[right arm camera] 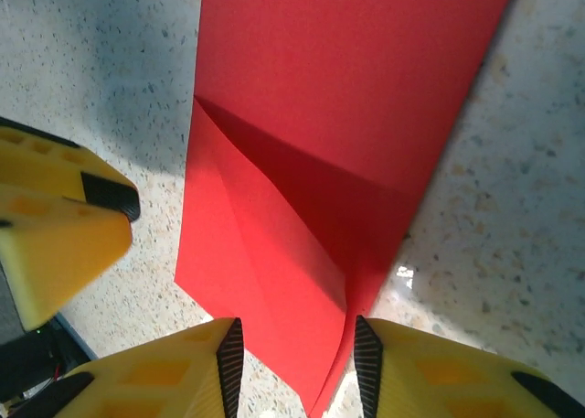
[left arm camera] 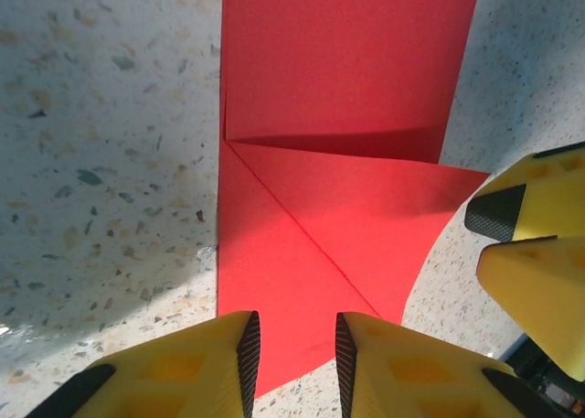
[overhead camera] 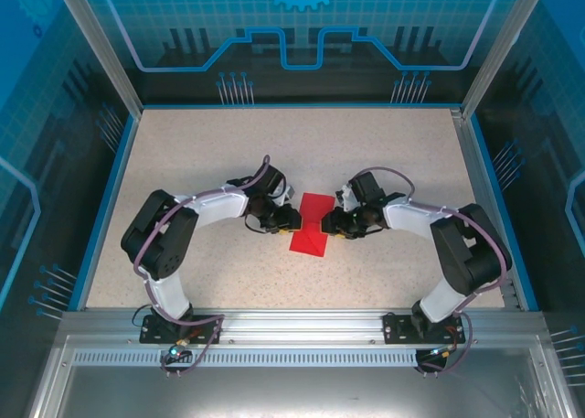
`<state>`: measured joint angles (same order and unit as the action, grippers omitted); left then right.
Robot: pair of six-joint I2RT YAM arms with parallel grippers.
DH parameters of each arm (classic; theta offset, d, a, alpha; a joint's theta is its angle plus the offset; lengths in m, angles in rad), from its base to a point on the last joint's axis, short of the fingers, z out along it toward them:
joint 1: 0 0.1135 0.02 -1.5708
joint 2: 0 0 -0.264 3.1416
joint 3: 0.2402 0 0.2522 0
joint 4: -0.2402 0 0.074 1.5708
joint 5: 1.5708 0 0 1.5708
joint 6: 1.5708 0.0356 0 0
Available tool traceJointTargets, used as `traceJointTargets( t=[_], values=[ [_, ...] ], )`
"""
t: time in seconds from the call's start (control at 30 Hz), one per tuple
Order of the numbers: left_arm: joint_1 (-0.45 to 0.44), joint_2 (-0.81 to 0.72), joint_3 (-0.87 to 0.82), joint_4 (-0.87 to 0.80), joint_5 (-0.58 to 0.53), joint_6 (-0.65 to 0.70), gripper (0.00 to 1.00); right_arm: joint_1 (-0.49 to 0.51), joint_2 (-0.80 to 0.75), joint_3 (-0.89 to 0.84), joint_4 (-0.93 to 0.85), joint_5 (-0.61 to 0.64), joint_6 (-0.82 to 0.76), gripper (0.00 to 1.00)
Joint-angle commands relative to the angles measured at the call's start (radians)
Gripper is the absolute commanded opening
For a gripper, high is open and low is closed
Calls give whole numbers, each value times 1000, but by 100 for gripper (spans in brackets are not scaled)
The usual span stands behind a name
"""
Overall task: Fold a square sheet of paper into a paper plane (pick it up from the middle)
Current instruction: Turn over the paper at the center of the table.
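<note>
Paper (overhead camera: 311, 224) at table (overhead camera: 228, 153) centre, long axis far-to-near. Left jaws, right jaws part-open astride opposite edges, clamping nothing; equally near.

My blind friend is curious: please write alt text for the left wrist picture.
A partly folded red sheet of paper lies on a speckled table. The left arm's yellow jaws stand apart at its near corner; the right arm's yellow jaws show at the right edge.
</note>
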<state>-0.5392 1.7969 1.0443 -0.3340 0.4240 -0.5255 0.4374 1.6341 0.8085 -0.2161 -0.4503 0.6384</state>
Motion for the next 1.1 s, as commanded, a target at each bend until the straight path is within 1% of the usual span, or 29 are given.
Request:
traceJointTargets(
  t=[0.0,0.13,0.23,0.47,0.67,0.8,1.07],
  values=[
    [-25,-4,-31,38,-14,-29,31,-16,37,37,14,-6,-27,39],
    [-46,1,-52,39,-30,-32,31,-19,70,50,15,-8,-38,37],
    [-61,-1,-67,41,-35,-33,31,-20,83,59,14,-7,-45,34],
    [-81,-6,-81,37,-48,-32,31,-23,87,60,17,-8,-54,19],
    [-107,12,-78,30,-62,-20,31,-24,100,65,-8,10,-87,11],
    [-115,16,-89,29,-71,-9,28,-24,102,100,-27,29,-107,9],
    [-117,34,-90,-16,-117,33,23,-23,127,121,-45,35,-130,7]
  ],
)
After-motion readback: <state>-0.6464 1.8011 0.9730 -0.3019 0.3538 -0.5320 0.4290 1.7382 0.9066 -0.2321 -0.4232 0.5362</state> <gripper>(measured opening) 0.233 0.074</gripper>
